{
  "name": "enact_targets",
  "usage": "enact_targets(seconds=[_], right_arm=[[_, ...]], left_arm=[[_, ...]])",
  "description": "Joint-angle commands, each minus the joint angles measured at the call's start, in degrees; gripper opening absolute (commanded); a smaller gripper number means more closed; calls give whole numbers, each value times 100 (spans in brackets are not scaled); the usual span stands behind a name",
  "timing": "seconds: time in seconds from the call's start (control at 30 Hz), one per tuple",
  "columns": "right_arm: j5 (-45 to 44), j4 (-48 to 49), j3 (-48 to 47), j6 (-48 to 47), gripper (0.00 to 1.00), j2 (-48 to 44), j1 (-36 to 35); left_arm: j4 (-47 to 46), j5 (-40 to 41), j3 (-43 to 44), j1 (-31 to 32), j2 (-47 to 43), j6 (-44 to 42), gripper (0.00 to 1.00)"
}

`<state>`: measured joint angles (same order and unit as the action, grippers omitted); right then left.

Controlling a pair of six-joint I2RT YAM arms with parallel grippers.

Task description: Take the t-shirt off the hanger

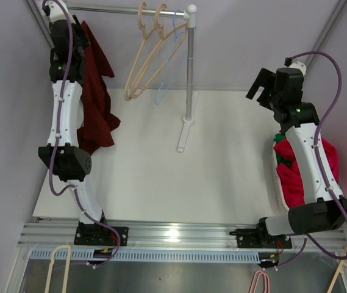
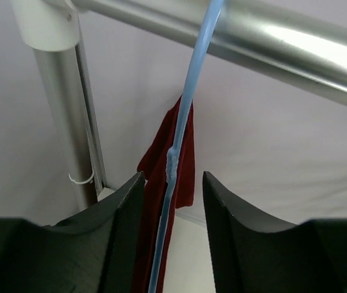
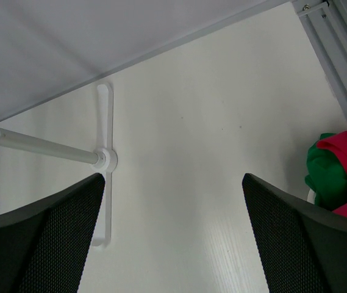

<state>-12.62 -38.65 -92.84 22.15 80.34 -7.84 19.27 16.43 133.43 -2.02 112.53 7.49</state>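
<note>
Top view first: the dark red t-shirt (image 1: pixel 97 101) hangs at the far left end of the rack's rail (image 1: pixel 118 9), draped right beside the left arm (image 1: pixel 63 110). That arm is stretched tall up the table's left side, its wrist up at the rail's end, and from here we can't make out its claw. Along the rail to the right hang two beige hangers (image 1: pixel 143 58) and a bare light blue hanger (image 1: pixel 172 58), then the upright pole (image 1: pixel 189 67). The middle of the white table (image 1: pixel 222 165) lies open. The right arm (image 1: pixel 310 159) is folded up on the right side, and the right gripper (image 1: pixel 260 85) is spread, holding nothing, well apart from the shirt. Under its elbow sits a pile of red and green clothes (image 1: pixel 286 174).

Left wrist view: the left gripper (image 2: pixel 173 177) sits just under the rail, jaws narrowly parted. The thin blue shirt hanger (image 2: pixel 188 104) runs down from the rail between the fingers (image 2: pixel 127 204). We see a gap on either side, so nothing is clamped. The shirt hangs just beyond the fingertips. The rack's end post (image 2: pixel 69 122) stands close on the left.

Right wrist view: the jaws are wide, looking down on bare table with the rack's foot (image 3: pixel 104 165) at left. The pile of clothes is at the right edge.
</note>
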Motion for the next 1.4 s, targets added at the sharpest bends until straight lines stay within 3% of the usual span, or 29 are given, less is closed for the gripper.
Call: enact_targets(seconds=[0.0, 0.1, 0.13, 0.17, 0.4, 0.8, 1.03, 1.37], right_arm=[[-65, 218, -235, -115, 99, -18, -43], [-82, 209, -270, -123, 100, -35, -51], [-82, 200, -253, -123, 99, -70, -51], [-100, 200, -244, -132, 100, -97, -60], [-135, 156, -129, -185, 100, -211, -78], [-82, 148, -15, -203, 99, -273, -130], [-583, 384, 81, -615, 99, -606, -692], [1200, 1492, 705, -1301, 96, -1687, -1764]], left_arm=[[-458, 141, 114, -9, 58, -54, 45], [-564, 115, 149, -9, 137, -46, 22], [-625, 80, 183, -9, 164, -19, 8], [-661, 63, 175, -9, 173, -10, 1], [-1513, -341, -98, 114, -11, -98, 1], [-2120, -26, 316, 738, -433, -740, 1], [-2795, 597, -721, 1160, -1347, -1381, 1], [-2463, 1881, -783, 1810, -2191, -2076, 1]])
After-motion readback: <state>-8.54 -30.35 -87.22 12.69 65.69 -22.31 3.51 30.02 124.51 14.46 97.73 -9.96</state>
